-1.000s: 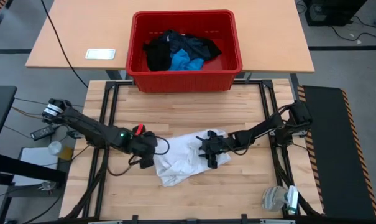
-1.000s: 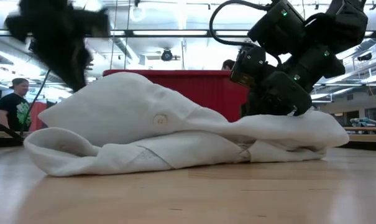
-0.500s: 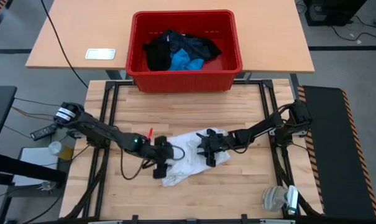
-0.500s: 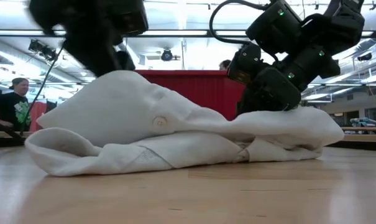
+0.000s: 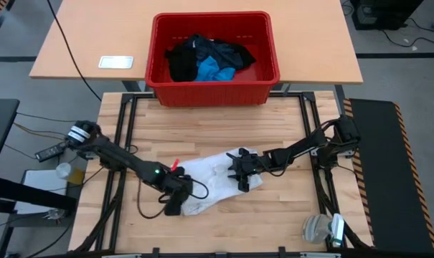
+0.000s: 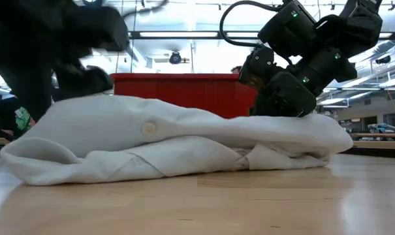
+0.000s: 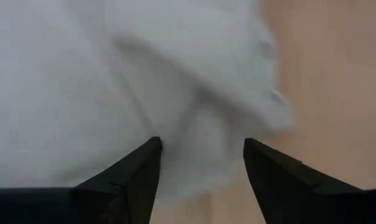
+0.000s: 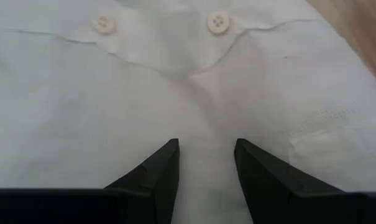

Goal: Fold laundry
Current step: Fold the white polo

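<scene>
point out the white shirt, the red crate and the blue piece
white shirt (image 5: 215, 183), high view, middle of the cloth
red crate (image 5: 158, 51), high view, its left wall
blue piece (image 5: 212, 69), high view, the visible blue patch in the crate

A red crate (image 5: 263, 75) is sitting on the far table (image 5: 95, 36), just past the slatted wooden table (image 5: 217, 129). A small white card (image 5: 115, 62) is lying well to the crate's left. A black cable (image 5: 73, 61) is trailing across that far table. In the low view, the crate (image 6: 204, 91) is showing behind the worktop, and a person (image 6: 14, 114) is standing in the room beyond.
</scene>
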